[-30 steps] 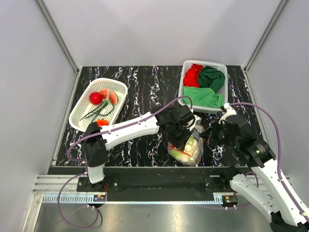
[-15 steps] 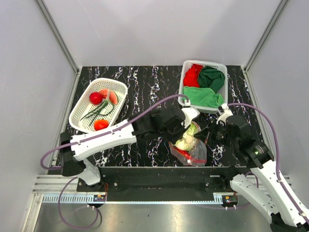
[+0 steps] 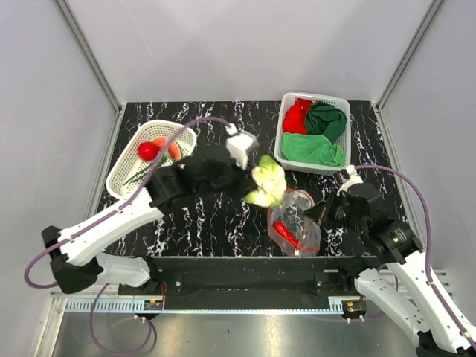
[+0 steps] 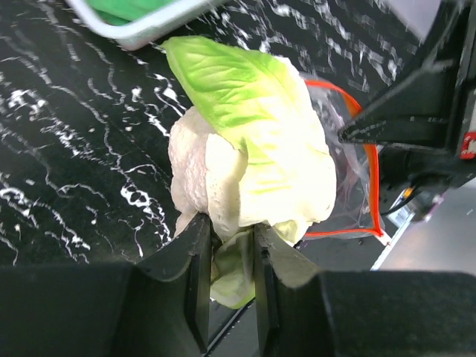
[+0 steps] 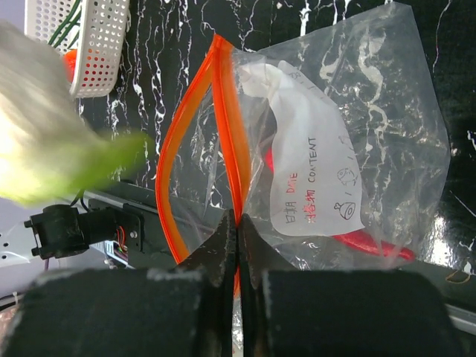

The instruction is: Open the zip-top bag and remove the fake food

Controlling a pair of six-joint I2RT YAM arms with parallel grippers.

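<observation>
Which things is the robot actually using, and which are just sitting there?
For the job: zip-top bag, pinched by the right gripper; cabbage, held by the left gripper; red piece inside the bag; toy food in the left basket.
Just lying about: right basket; red cloth; green cloths.

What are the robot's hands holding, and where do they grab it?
The left gripper pinches the cabbage by its pale bottom end. The right gripper pinches the zip-top bag at its orange zip strip.
</observation>
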